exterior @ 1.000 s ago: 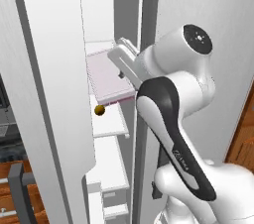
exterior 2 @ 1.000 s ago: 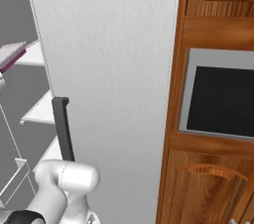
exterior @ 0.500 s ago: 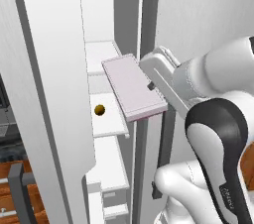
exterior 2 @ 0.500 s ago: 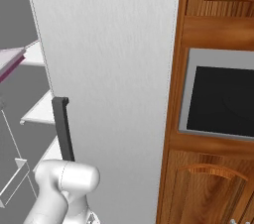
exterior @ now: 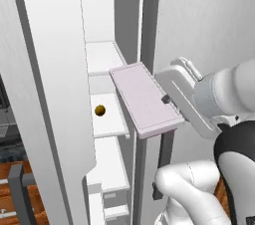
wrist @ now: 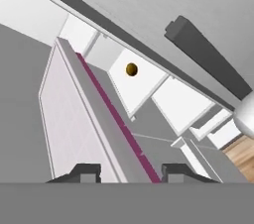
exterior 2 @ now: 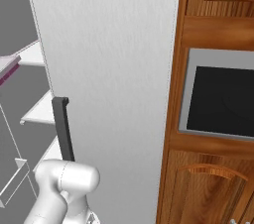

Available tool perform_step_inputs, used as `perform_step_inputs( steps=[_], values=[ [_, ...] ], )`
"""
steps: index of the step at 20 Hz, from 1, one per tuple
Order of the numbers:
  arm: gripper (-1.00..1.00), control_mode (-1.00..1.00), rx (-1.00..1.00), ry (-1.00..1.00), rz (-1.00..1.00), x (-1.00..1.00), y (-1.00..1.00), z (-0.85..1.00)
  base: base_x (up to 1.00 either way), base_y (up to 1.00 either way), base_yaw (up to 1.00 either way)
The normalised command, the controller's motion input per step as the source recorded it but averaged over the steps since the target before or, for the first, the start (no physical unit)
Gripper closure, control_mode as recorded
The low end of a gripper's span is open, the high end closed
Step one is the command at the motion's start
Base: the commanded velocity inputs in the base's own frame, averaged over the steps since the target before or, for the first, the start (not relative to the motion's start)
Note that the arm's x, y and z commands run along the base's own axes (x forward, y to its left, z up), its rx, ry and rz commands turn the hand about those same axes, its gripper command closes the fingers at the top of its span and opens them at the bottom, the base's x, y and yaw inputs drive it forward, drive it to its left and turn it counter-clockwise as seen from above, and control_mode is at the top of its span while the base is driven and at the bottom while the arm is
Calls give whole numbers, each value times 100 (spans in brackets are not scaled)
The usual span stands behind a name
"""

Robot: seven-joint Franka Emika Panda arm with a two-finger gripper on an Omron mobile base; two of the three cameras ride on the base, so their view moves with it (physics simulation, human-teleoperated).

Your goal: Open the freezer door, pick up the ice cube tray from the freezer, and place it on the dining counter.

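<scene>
The freezer door stands swung open at the left, white inner side showing. Inside the freezer are white shelves. The pale pinkish ice cube tray hangs tilted in the air outside the compartment, in front of the grey centre post. My gripper is shut on its right long edge. In the hand view the tray runs up and away, clamped on edge between my gripper's dark fingertips. A corner of the tray shows at the far left of the right base view. The dining counter is out of view.
A small orange-brown ball lies on a middle freezer shelf. The plain grey door with its dark bar handle stays shut to the right. Beyond it are wooden cabinets and a built-in oven. My own arm crowds the right side.
The tray has come out of the freezer, moving right and toward the base with my gripper. The arm has swung to the right. The ball has stayed on its shelf.
</scene>
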Motion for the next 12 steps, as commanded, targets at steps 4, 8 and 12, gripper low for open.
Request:
perform_step_inputs(
  steps=[4,8,12],
  values=[
    [100,-100,2,0,0,-27,-18,0,0,0,0],
    [100,100,1,0,0,-10,-7,0,-55,-26,0],
    [100,100,0,0,0,0,0,0,-96,-33,0]
  ],
)
